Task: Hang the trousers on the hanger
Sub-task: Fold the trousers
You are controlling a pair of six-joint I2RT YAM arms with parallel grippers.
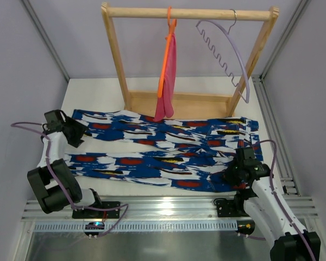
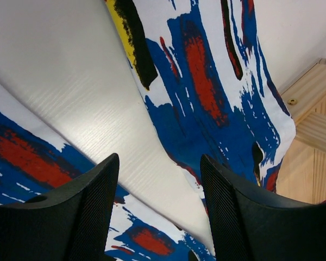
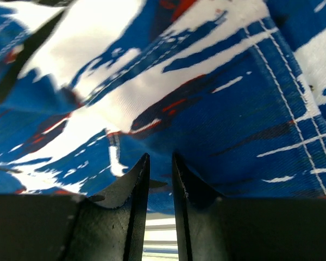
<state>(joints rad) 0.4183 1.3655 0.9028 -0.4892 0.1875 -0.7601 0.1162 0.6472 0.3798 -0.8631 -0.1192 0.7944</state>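
On white table [image 1: 89, 92]: blue-red-white-black printed cloth trousers [image 1: 163, 149] | left gripper [image 2: 158, 159]: wide apart over leg gap, empty | right gripper [image 3: 160, 156]: near-closed at cloth edge, hold unclear

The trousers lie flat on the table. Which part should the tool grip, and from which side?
Probably the waistband at the right end of the trousers, from above and from the right: its stitched edge lies free there, while the two legs spread apart leftwards.

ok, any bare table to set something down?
Bare table back-left, between wooden rack and wall; narrow wedge between the trousers' legs at the left end. Centre and right are covered by cloth.
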